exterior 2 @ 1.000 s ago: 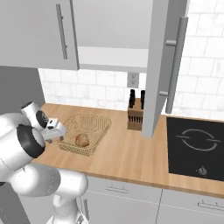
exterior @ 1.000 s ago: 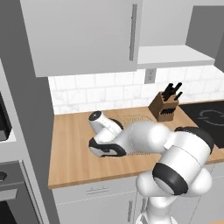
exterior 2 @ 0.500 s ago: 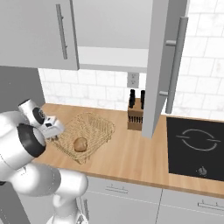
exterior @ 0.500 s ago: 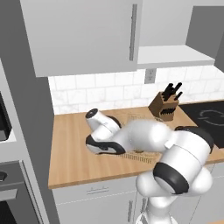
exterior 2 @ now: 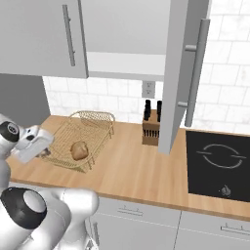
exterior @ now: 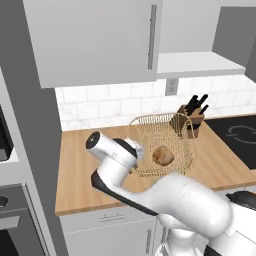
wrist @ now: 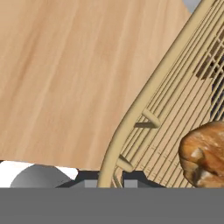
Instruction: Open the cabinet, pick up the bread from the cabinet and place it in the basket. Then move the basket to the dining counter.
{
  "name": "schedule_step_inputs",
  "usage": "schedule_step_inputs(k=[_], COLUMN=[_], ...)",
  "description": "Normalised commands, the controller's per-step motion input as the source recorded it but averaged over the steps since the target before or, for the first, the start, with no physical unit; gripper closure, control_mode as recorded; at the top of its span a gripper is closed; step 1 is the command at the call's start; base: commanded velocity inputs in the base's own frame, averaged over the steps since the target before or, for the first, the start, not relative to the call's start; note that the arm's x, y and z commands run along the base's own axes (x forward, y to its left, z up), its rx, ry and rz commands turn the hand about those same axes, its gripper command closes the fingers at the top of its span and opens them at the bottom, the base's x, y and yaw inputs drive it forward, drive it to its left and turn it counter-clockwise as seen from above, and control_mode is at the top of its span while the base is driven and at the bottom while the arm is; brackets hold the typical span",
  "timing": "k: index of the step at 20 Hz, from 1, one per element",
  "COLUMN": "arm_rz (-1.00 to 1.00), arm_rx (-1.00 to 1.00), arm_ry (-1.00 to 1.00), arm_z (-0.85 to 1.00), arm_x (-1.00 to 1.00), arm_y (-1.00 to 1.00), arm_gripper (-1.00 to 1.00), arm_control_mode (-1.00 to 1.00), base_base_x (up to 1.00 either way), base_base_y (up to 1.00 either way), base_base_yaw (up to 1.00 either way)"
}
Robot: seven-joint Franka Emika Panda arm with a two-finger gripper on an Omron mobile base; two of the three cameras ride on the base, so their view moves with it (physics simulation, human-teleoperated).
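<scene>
My gripper (exterior: 138, 159) (exterior 2: 48, 152) (wrist: 109, 180) is shut on the left rim of the tan wire basket (exterior: 161, 131) (exterior 2: 93, 128) (wrist: 135, 114). The basket is tilted, its gripped side raised off the wood worktop. The brown bread (exterior: 163, 156) (exterior 2: 79, 150) (wrist: 204, 154) lies inside it. Above, the cabinet (exterior: 100, 40) (exterior 2: 34, 34) has its left door closed. Its right door (exterior 2: 183, 73) stands open, baring the white shelf (exterior: 200, 62) (exterior 2: 124, 63). The dining counter is out of view.
A knife block (exterior: 190, 120) (exterior 2: 151, 126) stands by the tiled wall just right of the basket. A black hob (exterior: 239, 137) (exterior 2: 217, 163) is set in the worktop further right. The open door hangs over the worktop. A tall oven unit (exterior: 12, 165) bounds the left.
My gripper shut on the basket's rim. The hand then rose and the basket came up tilted, the bread sliding with it.
</scene>
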Motion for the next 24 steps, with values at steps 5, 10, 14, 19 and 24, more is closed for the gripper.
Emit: schedule_step_inputs(k=[5,10,14,19,24], arm_rz=[0.07,0.00,0.02,0.04,0.03], arm_rx=[-0.02,0.00,0.00,0.00,0.00], arm_ry=[0.00,0.03,0.05,0.12,0.02], arm_z=[1.00,1.00,0.89,0.44,0.40], arm_x=[-0.92,-0.90,-0.41,-0.03,-0.19], arm_y=[-0.12,-0.25,-0.25,-0.20,-0.16], arm_gripper=[1.00,1.00,1.00,1.00,1.00], arm_control_mode=[-1.00,-1.00,-1.00,-1.00,-1.00], base_base_x=[0.00,0.00,0.00,0.00,0.00], base_base_y=[0.00,0.00,0.00,0.00,0.00], base_base_yaw=[0.00,0.00,0.00,0.00,0.00])
